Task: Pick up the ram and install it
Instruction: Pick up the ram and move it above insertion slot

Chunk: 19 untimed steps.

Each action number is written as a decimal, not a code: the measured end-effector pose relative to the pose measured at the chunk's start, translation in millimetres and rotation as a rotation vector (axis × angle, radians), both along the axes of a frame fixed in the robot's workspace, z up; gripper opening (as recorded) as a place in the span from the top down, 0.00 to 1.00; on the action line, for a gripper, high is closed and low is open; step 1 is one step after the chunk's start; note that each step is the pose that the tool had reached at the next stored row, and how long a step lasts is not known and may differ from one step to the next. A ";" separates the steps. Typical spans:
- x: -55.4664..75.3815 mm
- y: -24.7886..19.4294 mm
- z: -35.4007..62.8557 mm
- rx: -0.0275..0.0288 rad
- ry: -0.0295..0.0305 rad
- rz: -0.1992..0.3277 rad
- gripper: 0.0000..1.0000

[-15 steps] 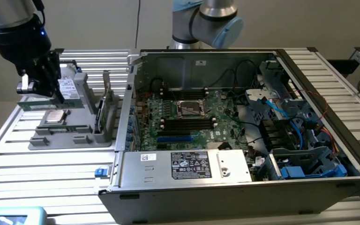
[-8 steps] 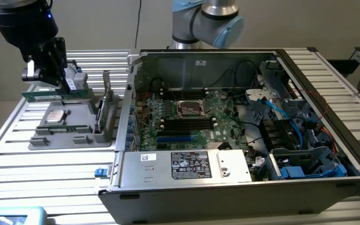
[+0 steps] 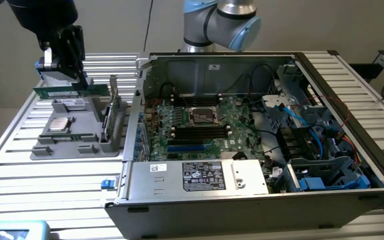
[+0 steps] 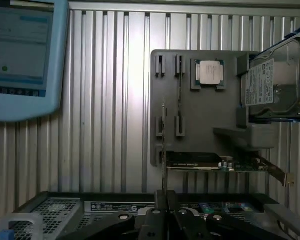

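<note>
The open computer case (image 3: 245, 192) fills the exterior view's right, its motherboard (image 3: 199, 125) inside. At that view's left, a gray tray (image 3: 65, 146) holds a graphics card (image 3: 112, 120) and a processor chip (image 3: 60, 124). Above the tray, at upper left, the gripper (image 3: 81, 82) is clamped on the ram (image 3: 58, 92).

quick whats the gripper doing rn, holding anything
Gripper: closed on the ram, holding it above the gray parts tray.
</note>
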State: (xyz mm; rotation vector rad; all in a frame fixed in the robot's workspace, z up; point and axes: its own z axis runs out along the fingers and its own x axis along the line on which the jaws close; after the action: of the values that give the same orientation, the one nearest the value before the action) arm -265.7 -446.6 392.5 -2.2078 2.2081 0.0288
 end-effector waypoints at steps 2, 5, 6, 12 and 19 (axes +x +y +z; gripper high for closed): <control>9.0 -0.1 5.4 0.0001 0.0011 0.000 0.88; 22.9 -0.1 11.6 0.0001 0.0022 0.000 0.88; 27.4 -0.1 12.2 0.0000 0.0024 0.000 0.88; 54.7 -0.2 12.2 0.0000 0.0033 0.001 0.88; 86.3 -0.1 12.2 0.0000 0.0057 0.001 0.88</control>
State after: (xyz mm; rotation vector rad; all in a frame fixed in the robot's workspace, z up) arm -179.5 -446.7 404.7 -2.2120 2.2094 0.0351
